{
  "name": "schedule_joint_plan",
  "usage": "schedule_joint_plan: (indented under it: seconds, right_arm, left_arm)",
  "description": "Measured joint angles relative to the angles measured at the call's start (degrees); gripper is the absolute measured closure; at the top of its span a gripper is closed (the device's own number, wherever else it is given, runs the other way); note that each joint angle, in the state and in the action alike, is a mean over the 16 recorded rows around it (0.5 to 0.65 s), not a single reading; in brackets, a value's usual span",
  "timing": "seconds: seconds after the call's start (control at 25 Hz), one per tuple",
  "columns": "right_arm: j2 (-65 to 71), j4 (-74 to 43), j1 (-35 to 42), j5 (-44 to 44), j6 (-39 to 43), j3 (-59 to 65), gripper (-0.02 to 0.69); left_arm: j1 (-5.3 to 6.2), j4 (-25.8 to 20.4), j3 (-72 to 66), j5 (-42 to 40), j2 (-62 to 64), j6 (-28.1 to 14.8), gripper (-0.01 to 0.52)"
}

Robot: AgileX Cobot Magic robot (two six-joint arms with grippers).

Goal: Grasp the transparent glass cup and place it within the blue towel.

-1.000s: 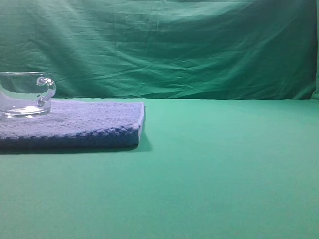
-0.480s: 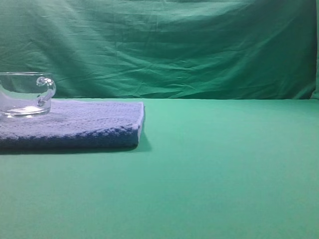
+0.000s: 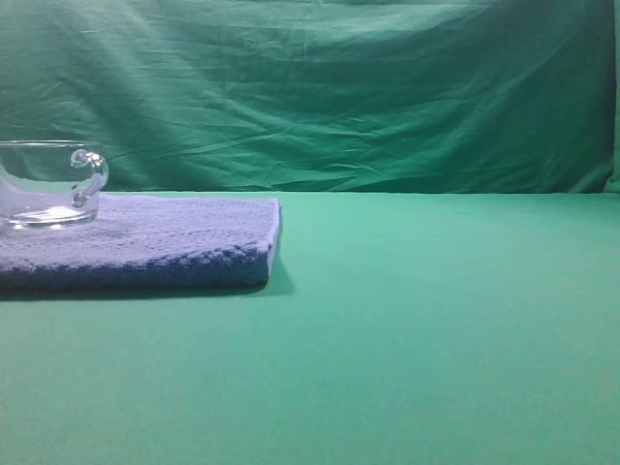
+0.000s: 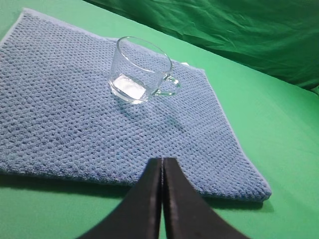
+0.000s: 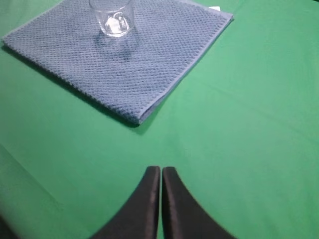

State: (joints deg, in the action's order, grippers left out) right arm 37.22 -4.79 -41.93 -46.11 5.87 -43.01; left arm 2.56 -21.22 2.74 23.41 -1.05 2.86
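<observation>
green tabletop (image 3: pixel 436 339), wrinkled green backdrop (image 3: pixel 339 87) — behind

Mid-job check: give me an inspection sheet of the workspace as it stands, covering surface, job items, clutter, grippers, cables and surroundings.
Surface: green cloth-covered table, flat and smooth.
Job's things: clear glass cup stands upright on the blue towel, handle pointing toward the towel's far right corner; the towel lies flat on the table.
Clutter: nothing seen.
Grippers: left gripper shut and holding nothing, over the towel's near edge, apart from the cup. Right gripper shut and holding nothing, over bare table, away from the towel.
Cables: nothing seen.
Surroundings: wrinkled green backdrop behind the table.
</observation>
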Motion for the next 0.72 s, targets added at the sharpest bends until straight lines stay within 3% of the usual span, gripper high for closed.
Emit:
schedule_joint_plan:
  seconds: [0.36,0.72]
  right_arm:
    - [-7.0,-5.0,10.9,3.5,1.7,1.5,0.665]
    - [-18.9,-5.7,28.6,15.5,0.2,13.4,0.665]
  left_arm:
    - [0.00,0.0,0.0,0.0,0.0,0.0,0.514]
    - [0.00,0.0,0.0,0.0,0.0,0.0,0.514]
